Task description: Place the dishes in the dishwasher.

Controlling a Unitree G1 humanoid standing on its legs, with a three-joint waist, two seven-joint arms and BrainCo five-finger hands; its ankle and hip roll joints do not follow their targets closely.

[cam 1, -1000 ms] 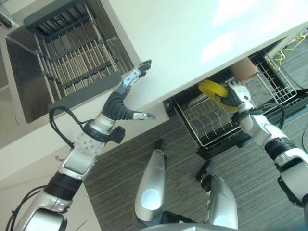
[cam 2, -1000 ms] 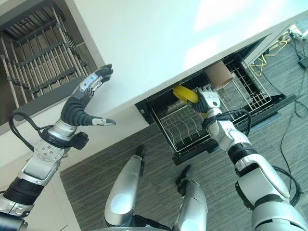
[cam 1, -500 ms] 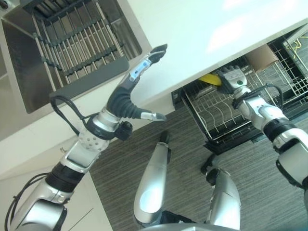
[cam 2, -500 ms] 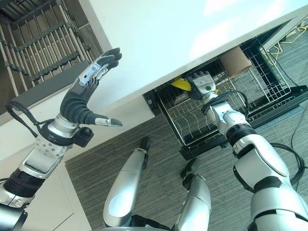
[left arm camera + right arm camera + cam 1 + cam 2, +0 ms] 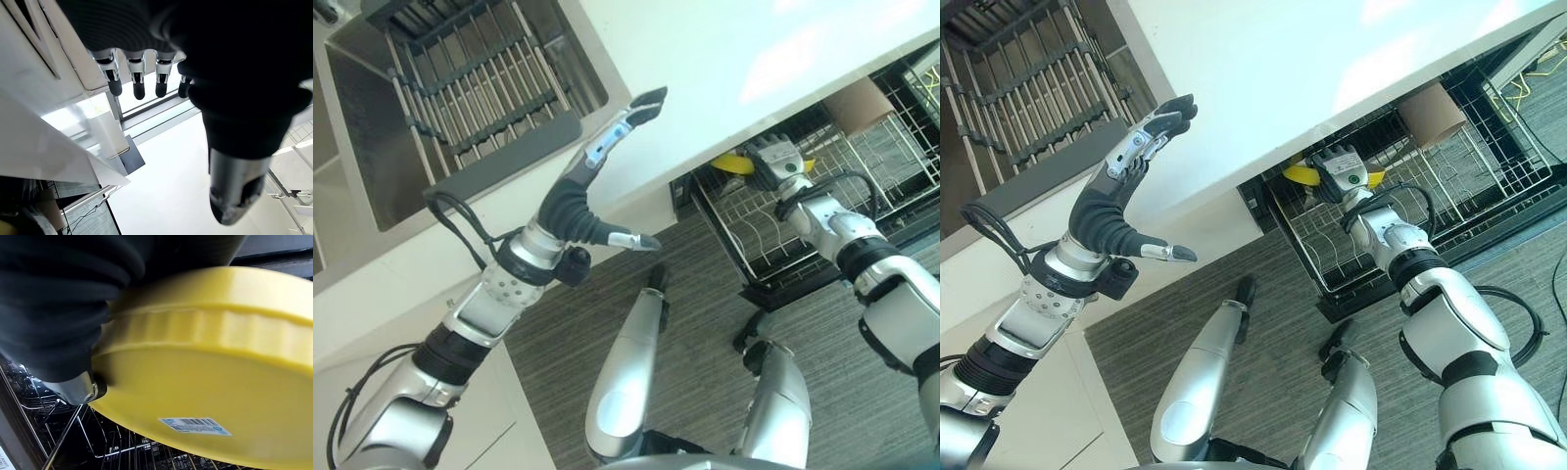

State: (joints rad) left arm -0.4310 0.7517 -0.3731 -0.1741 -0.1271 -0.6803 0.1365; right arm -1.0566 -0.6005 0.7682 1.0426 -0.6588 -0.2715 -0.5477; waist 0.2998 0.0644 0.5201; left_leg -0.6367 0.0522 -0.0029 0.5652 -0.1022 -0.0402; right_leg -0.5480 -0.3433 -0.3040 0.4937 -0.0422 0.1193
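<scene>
My right hand (image 5: pixel 770 163) is shut on a yellow dish (image 5: pixel 1299 174) and holds it on edge over the pulled-out lower rack (image 5: pixel 751 245) of the dishwasher, just under the counter's lip. Up close, the dish's yellow underside (image 5: pixel 205 382) with a barcode sticker lies against the hand (image 5: pixel 73 387), whose thumb presses on it. The counter's edge hides part of the dish. A brown cup (image 5: pixel 1430 111) lies in the rack farther right. My left hand (image 5: pixel 572 201) is raised in front of the counter edge, open and holding nothing, its fingers (image 5: pixel 138 84) straight.
A white counter (image 5: pixel 754 49) overhangs the dishwasher. At the upper left a steel sink (image 5: pixel 372 166) holds a dark drying rack (image 5: pixel 460 93). Grey striped floor (image 5: pixel 685 323) lies below, with yellow cables (image 5: pixel 1518 88) at the far right.
My right hand has carried the yellow dish farther in over the rack, under the counter's lip. The camera has shifted. My left hand has stayed raised and open.
</scene>
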